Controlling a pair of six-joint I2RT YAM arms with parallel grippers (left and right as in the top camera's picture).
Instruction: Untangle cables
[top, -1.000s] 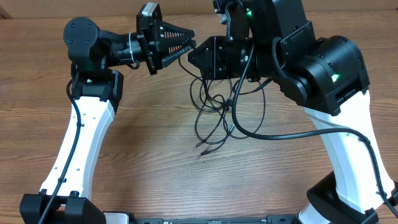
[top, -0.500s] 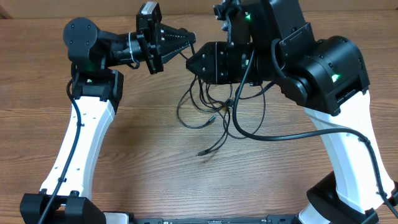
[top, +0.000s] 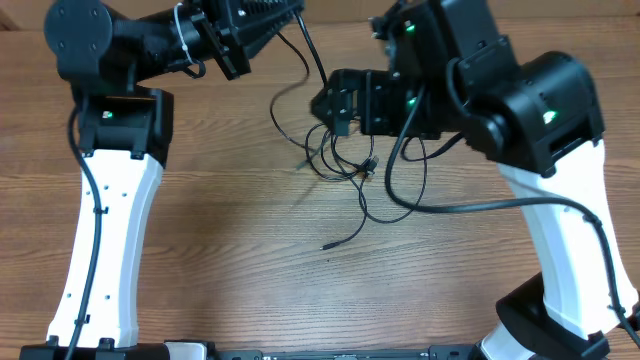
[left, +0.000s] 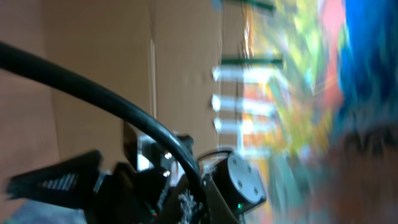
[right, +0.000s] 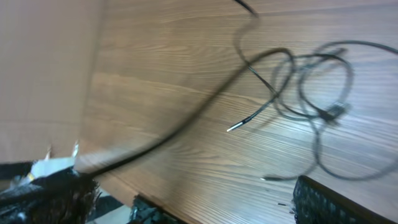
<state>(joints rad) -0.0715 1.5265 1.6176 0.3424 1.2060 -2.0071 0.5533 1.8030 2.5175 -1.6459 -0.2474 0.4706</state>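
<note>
The cables (top: 350, 165) lie as a loose tangle of thin black loops on the wooden table, with one plug end (top: 325, 245) trailing toward the front. One strand (top: 312, 55) rises from the tangle to my left gripper (top: 290, 12), which is raised at the back left and shut on it. The left wrist view is blurred and shows a black cable (left: 106, 99) arcing past the jaws. My right gripper (top: 335, 100) hovers high above the tangle, open, with nothing between its fingers (right: 336, 202). In the right wrist view the tangle (right: 311, 87) lies ahead on the table.
A thicker black cord (top: 450, 208) of the right arm hangs over the table beside the tangle. A cardboard wall (right: 43, 74) stands along the back edge. The white links of both arms (top: 110, 220) flank the middle of the table.
My left gripper shut on a strand and lifted straight up, drawing it out of the tangle. My right gripper opened and let go; the loops dropped and spread on the table.
</note>
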